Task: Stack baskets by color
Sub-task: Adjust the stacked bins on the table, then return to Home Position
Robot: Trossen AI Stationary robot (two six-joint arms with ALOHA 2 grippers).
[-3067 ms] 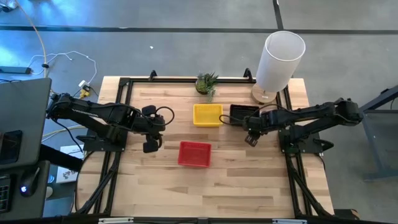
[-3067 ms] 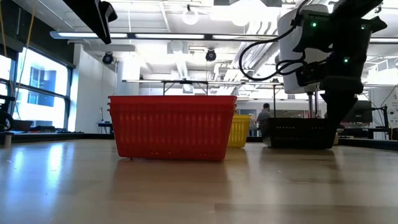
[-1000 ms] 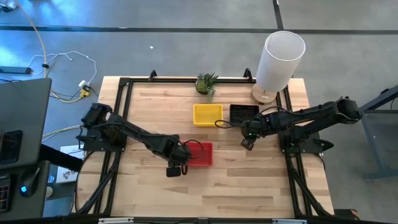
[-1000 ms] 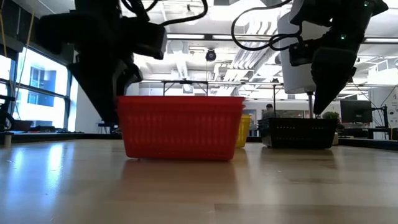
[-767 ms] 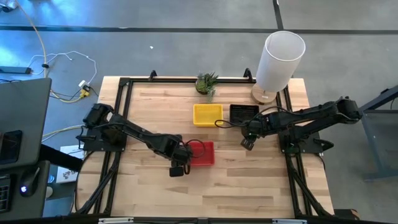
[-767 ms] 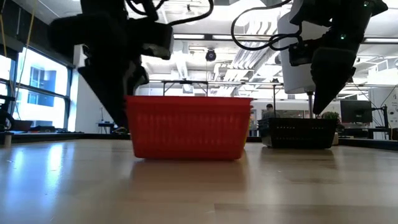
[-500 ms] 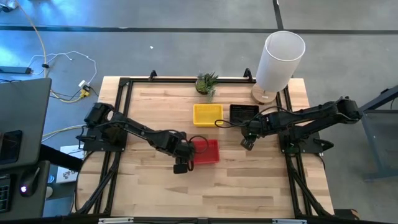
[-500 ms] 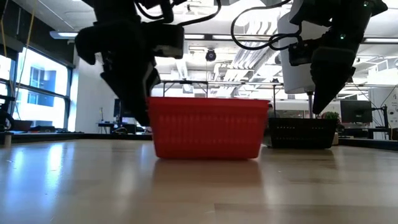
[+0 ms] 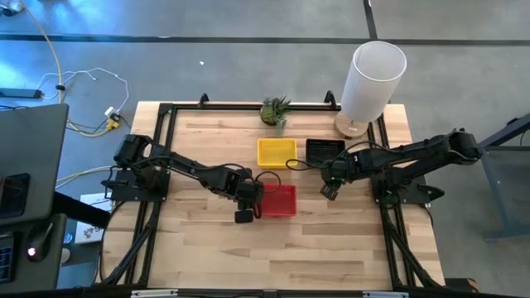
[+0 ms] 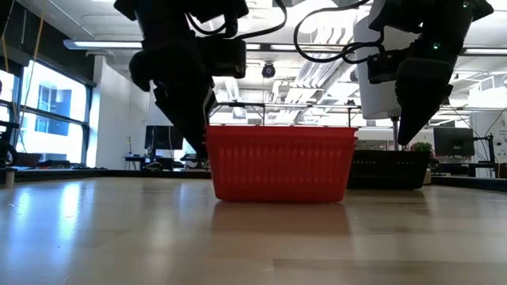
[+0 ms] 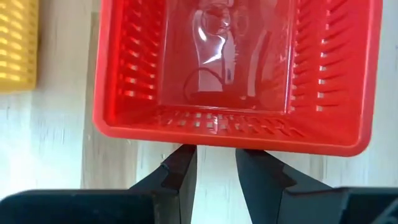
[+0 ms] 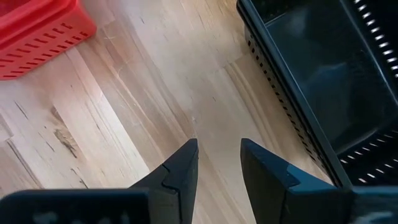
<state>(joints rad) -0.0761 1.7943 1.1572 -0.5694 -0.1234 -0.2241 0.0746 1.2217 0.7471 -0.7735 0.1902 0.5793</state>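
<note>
Red basket (image 9: 278, 199) sits open side up, long axis across the desk (image 9: 331, 248); left hand (image 11: 213, 163), slightly parted, empty, at its rim; right hand (image 12: 217, 155) likewise empty.

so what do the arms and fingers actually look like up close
Both arms are matte black, jointed, with black cables looping near the wrists. The left gripper and right gripper each have two flat, dark fingers with stepped, angular tips. No markings show.
</note>
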